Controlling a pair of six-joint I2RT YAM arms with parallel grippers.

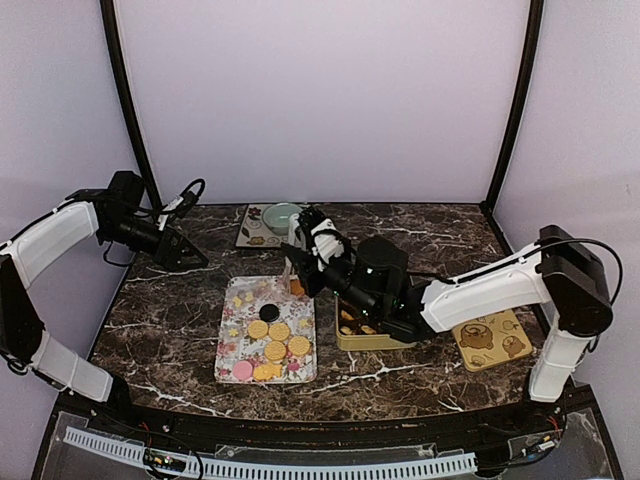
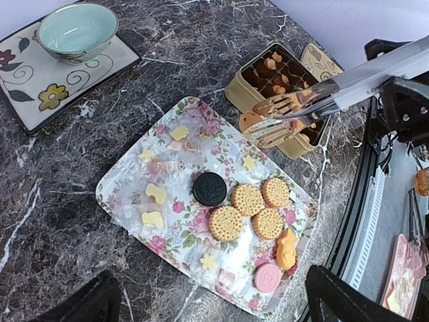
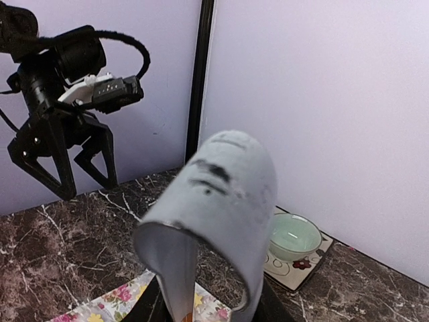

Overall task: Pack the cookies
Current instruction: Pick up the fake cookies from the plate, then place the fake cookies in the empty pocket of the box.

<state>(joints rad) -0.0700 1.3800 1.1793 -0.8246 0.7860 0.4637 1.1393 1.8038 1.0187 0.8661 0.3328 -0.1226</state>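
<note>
Several cookies [image 1: 276, 336] [image 2: 247, 200] lie on a floral tray [image 1: 232, 345] [image 2: 134, 201]: golden round ones, a dark one [image 2: 210, 188], a pink one [image 2: 267, 277] and small pale shapes. My right gripper [image 1: 336, 270] [image 3: 208, 310] is shut on metal tongs [image 1: 316, 243] [image 2: 295, 107] [image 3: 221, 194]. The tong tips pinch an orange cookie [image 1: 297, 287] [image 2: 249, 121] above the tray's far right corner, beside a gold tin [image 1: 372, 338] [image 2: 281, 75] with cookies inside. My left gripper [image 1: 188, 252] [image 2: 216, 298] [image 3: 70, 164] hangs open, high over the table's left side, holding nothing.
A pale green bowl [image 1: 281, 216] [image 2: 76, 30] [image 3: 292, 236] sits on a flowered square mat [image 1: 252, 232] [image 2: 40, 100] at the back. A tan lid with bear pictures [image 1: 490, 340] lies right of the tin. Dark frame posts [image 1: 128, 100] stand at the back corners.
</note>
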